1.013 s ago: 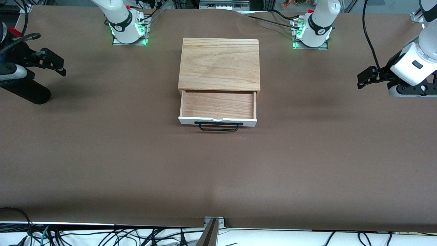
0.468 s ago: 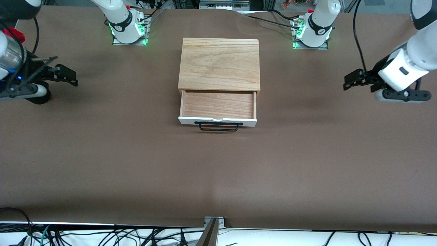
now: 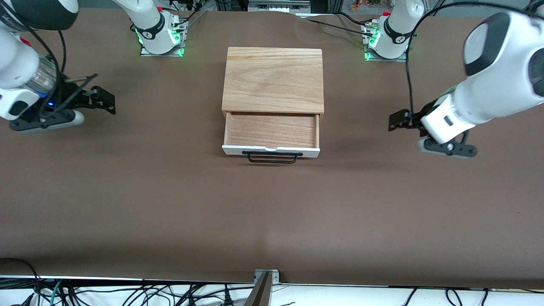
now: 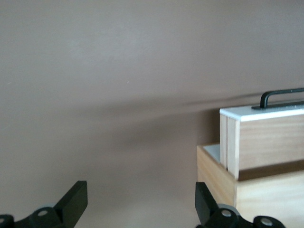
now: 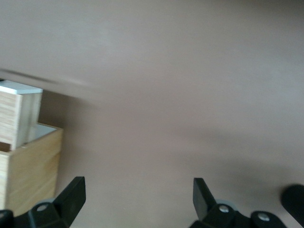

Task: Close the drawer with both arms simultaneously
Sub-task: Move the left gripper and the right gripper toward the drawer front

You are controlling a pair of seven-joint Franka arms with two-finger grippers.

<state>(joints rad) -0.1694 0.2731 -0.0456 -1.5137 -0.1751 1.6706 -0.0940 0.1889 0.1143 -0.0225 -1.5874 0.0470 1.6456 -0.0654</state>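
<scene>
**Front view: we are reaching in, and the drawer is not shut yet**

Front view shows the drawer [image 3: 272, 132] pulled out of its little oak box [image 3: 273, 80] in the middle of the brown table [image 3: 272, 212]. We see its bare wood floor, its white front panel [image 3: 270, 149] and its thin black wire handle [image 3: 272, 157]. The panel faces the front camera.

Our left gripper [image 3: 398, 120] is over the table toward the left arm's end, well apart from the drawer. Its fingers are spread wide in the left wrist view, with nothing between them. That view also shows the drawer's side [image 4: 266, 142] sticking out of the box, with the handle on the white panel.

Our right gripper [image 3: 102, 100] is over the table toward the right arm's end, also well apart from the drawer. Its fingers are spread wide too and hold nothing. The right wrist view shows a corner of the drawer [image 5: 19, 116] and the box [image 5: 31, 168] under it.

We think this is the reaching step. No gripper touches the drawer, so the push is not begun.

Next, we think both grippers need to come in front of the white panel, one near each end of it. Then they need to push together, straight toward the box. If one pushes harder than the other, the drawer may twist and get stuck.
</scene>
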